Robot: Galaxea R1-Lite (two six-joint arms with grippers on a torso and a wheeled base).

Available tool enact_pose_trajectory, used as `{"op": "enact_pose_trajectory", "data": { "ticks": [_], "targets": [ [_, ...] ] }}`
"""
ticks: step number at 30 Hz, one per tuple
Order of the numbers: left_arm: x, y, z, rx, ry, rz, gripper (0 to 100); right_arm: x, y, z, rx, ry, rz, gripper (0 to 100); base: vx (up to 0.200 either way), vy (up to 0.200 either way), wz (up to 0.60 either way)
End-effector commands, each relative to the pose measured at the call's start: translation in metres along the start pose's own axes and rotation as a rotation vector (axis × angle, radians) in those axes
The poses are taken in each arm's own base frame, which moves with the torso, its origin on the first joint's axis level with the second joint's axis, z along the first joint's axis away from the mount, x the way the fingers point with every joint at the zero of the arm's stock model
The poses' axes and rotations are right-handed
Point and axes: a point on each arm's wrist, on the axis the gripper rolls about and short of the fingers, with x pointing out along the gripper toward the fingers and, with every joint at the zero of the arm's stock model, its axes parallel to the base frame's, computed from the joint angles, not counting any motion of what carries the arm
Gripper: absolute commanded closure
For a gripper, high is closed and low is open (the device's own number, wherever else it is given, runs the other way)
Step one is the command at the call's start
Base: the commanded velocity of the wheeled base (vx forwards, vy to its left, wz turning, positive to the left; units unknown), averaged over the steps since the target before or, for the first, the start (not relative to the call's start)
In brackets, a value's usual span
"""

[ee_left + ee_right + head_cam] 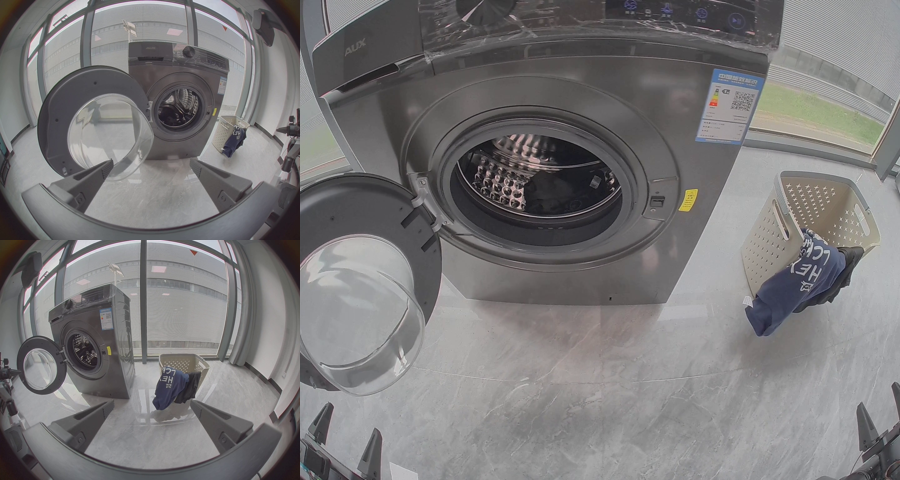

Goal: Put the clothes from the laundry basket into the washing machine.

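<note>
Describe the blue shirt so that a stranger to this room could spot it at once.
Start at the grey washing machine with its door swung open; on the floor to its right stands a cream laundry basket. Two garments hang over the basket's near rim. The shirt is the dark blue one with white lettering, next to a plain black garment.

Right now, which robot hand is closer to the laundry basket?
Right. The right gripper is on the same side as the laundry basket, apart from it; the left gripper is far across, near the open door.
</note>
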Motion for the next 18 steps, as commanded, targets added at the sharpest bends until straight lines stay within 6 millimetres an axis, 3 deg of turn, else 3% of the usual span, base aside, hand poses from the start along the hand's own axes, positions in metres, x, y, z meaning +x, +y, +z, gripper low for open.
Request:
{"op": "enact_pose_trajectory", "data": {
  "ticks": [1, 8, 18],
  "targets": [
    [0.0006, 0.0000, -0.0051, 0.000, 0.008, 0.000, 0, 0.0001, 0.0000, -0.0042, 0.001, 0.002, 0.000, 0, 0.000, -0.200, 0.00],
    [0.0005, 0.0000, -0.0051, 0.001, 0.007, -0.002, 0, 0.0001, 0.0000, -0.0042, 0.000, 0.002, 0.001, 0, 0.000, -0.200, 0.00],
    [0.0005, -0.0001, -0.0051, 0.001, 0.007, 0.000, 0, 0.0001, 0.0000, -0.0042, 0.001, 0.002, 0.000, 0, 0.000, -0.020, 0.00]
  ]
}}
